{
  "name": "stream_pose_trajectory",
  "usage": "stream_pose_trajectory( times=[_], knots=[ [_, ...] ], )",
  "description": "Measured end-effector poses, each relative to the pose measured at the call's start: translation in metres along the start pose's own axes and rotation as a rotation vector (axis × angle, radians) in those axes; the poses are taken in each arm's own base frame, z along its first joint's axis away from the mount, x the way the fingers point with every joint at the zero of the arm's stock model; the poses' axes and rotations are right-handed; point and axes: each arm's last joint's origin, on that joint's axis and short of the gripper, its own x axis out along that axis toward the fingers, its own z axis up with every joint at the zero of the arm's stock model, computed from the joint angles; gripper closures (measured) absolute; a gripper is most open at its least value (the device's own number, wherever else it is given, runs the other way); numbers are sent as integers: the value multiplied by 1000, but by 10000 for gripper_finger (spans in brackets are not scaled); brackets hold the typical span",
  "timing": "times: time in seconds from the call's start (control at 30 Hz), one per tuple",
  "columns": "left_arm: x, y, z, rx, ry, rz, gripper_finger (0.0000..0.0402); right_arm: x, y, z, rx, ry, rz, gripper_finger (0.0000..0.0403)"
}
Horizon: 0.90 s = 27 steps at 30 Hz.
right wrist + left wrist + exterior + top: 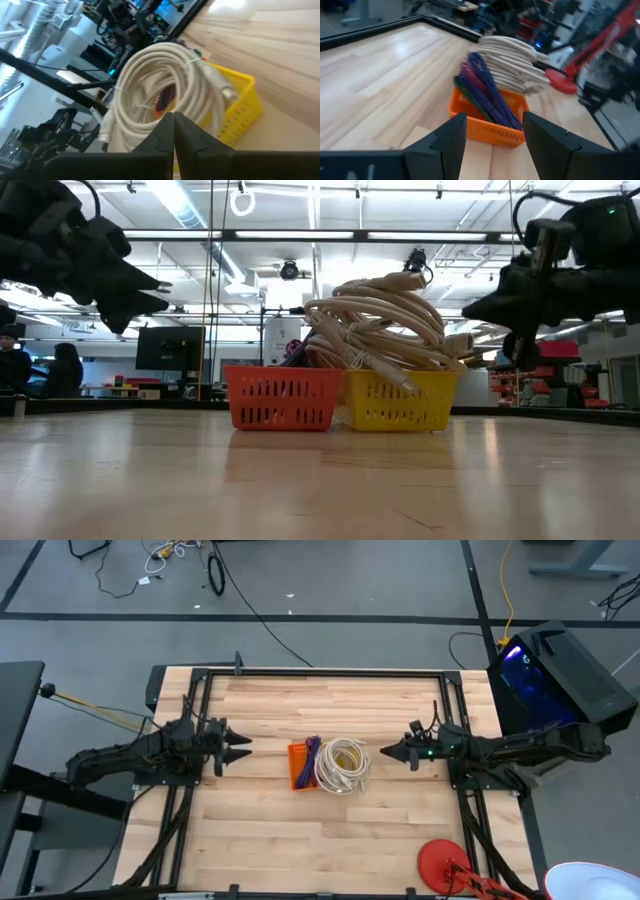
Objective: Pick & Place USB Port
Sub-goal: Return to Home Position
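Note:
An orange basket [299, 766] [281, 397] [487, 121] stands on the table's middle and holds purple cables [487, 96]. Beside it on the right, a yellow basket [400, 400] [237, 107] carries a coil of cream-white cables [343, 765] [160, 95] that overflows its rim. My left gripper [243, 746] [492, 137] hovers open left of the orange basket, above the table. My right gripper [385, 752] [174, 131] hovers shut right of the yellow basket, pointing at the coil. Neither touches anything.
A red round object [443, 865] lies at the table's near right corner. A black frame [320, 673] runs along the table's edges. Bare wood [330, 840] lies near and far of the baskets. People [60, 370] show in the room behind.

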Motion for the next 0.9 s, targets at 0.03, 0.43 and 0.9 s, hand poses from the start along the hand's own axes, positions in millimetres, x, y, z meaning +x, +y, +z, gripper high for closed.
stream_pose_trajectory(
  times=[0.03, 0.43, 0.9],
  knots=[
    [0, -1, 0, 24, 5, -13, 202, 0, 2, -2, -7, -4, 6, 391],
    [1, -12, -4, 24, 18, -101, 202, 1, 18, -24, -126, -77, -95, 391],
    [1, -8, -2, 7, -32, 29, 202, 0, 15, -23, -572, -99, -202, 391]
  ],
)
